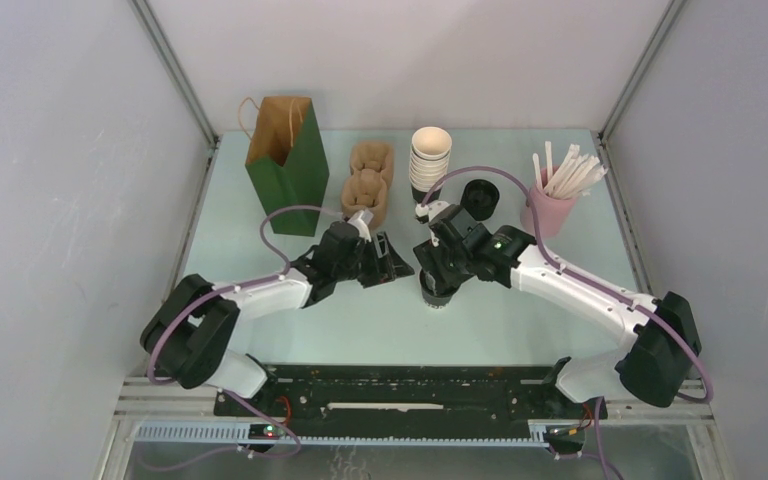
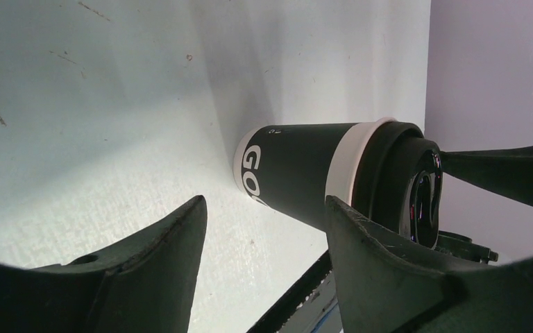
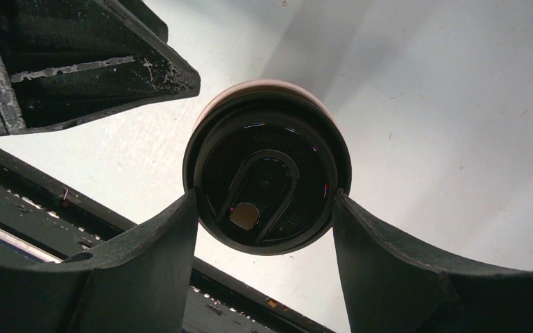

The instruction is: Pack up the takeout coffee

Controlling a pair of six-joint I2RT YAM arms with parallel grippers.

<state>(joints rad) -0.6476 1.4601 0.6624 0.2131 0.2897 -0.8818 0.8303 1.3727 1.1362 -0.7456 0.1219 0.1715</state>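
Observation:
The takeout coffee [image 1: 436, 291] is a dark paper cup with a black lid, standing upright on the table in the middle. My right gripper [image 1: 441, 268] reaches down over it. In the right wrist view its fingertips [image 3: 189, 208] touch the two sides of the lid [image 3: 267, 177], so the gripper [image 3: 265, 201] is shut on it. My left gripper [image 1: 384, 268] is open and empty just left of the cup. In the left wrist view the cup [image 2: 298, 173] lies beyond the right finger, not between the jaws [image 2: 265, 205]. The green bag [image 1: 285, 150] stands open at the back left.
Brown pulp cup carriers [image 1: 368, 180] lie right of the bag. A stack of white-rimmed cups [image 1: 430, 160], a squat stack of black lids [image 1: 480, 198] and a pink cup of wrapped straws [image 1: 550, 205] stand along the back. The table's front edge is close in front of the cup.

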